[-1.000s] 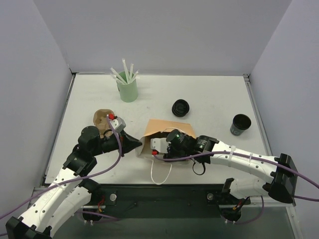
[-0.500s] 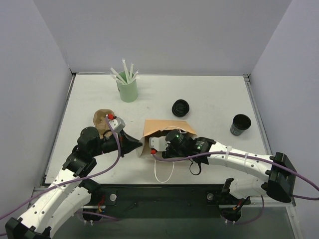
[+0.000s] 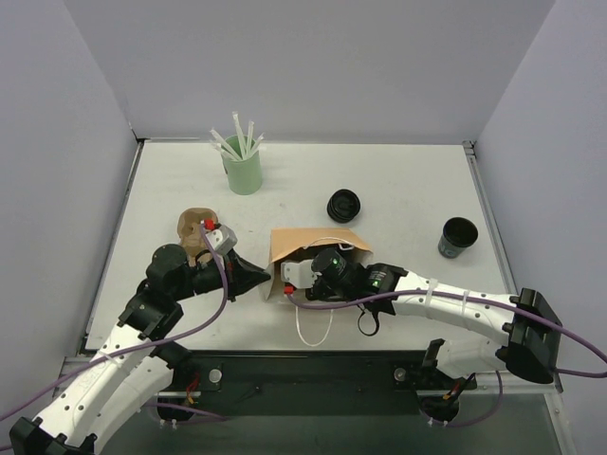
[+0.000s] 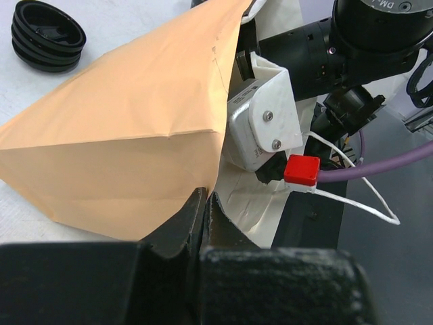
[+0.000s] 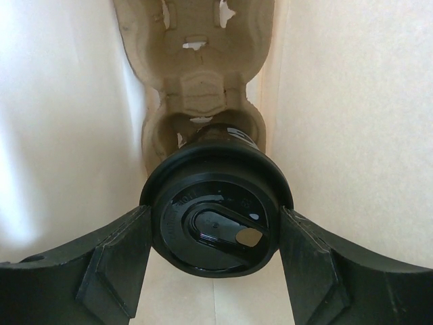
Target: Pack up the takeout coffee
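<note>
The takeout coffee (image 5: 215,230), a black cup with a round black lid, is inside the brown paper bag (image 3: 313,242). My right gripper (image 5: 215,233) is shut on it, one finger (image 5: 111,261) on each side of the lid. The cup's lower end sits at the near well of a brown pulp carrier (image 5: 196,88) lying in the bag. In the top view the right fingers and the cup are hidden in the bag's mouth. My left gripper (image 4: 205,196) is shut on the bag's (image 4: 115,128) mouth edge at the left (image 3: 268,278).
A mint-green cup of white straws (image 3: 243,171) stands at the back left. A stack of black lids (image 3: 344,206) lies behind the bag. An open black cup (image 3: 459,237) is at the right. Another pulp carrier (image 3: 196,230) lies by my left arm. The bag's white handle (image 3: 308,327) trails forward.
My right arm has moved a little toward the back in the bag with the cup. The bag's mouth and my left gripper have barely moved.
</note>
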